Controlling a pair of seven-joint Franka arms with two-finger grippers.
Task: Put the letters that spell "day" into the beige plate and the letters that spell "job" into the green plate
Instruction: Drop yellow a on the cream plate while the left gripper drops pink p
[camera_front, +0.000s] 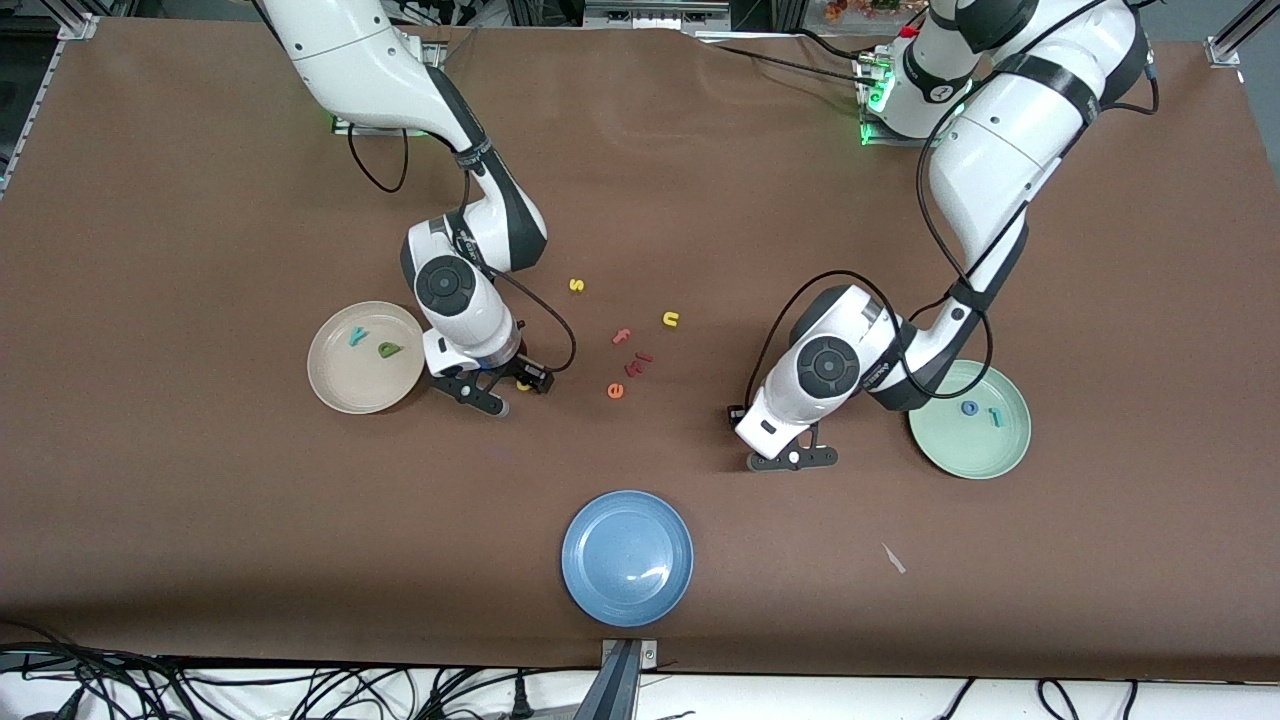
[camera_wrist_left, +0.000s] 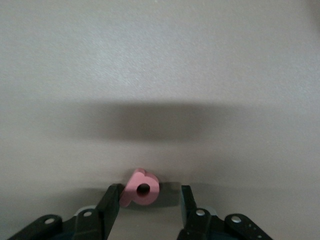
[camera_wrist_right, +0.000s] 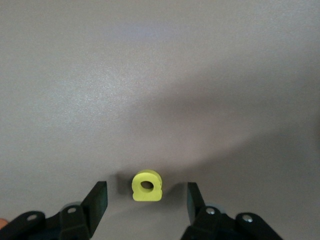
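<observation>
Brown worktop (camera_front: 200, 200). Centre-left: beige plate (camera_front: 335, 390) with teal y (camera_front: 357, 337), green d (camera_front: 389, 349). Beside it: right gripper (camera_wrist_right: 146, 197), fingers apart around yellow a (camera_wrist_right: 147, 186), no contact. Centre-right: left gripper (camera_wrist_left: 148, 204), partly closed, one finger touching pink b (camera_wrist_left: 141, 187). Right: green plate (camera_front: 960, 455) holding blue o (camera_front: 969, 407), teal j (camera_front: 996, 416).

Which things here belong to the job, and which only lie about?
Job:
- round beige plate, holding teal y and green d
- yellow a
- round pale green plate, holding blue o and teal j
- pink b

Lying about:
- round blue plate
- yellow s, yellow u
- pink f, orange e
</observation>
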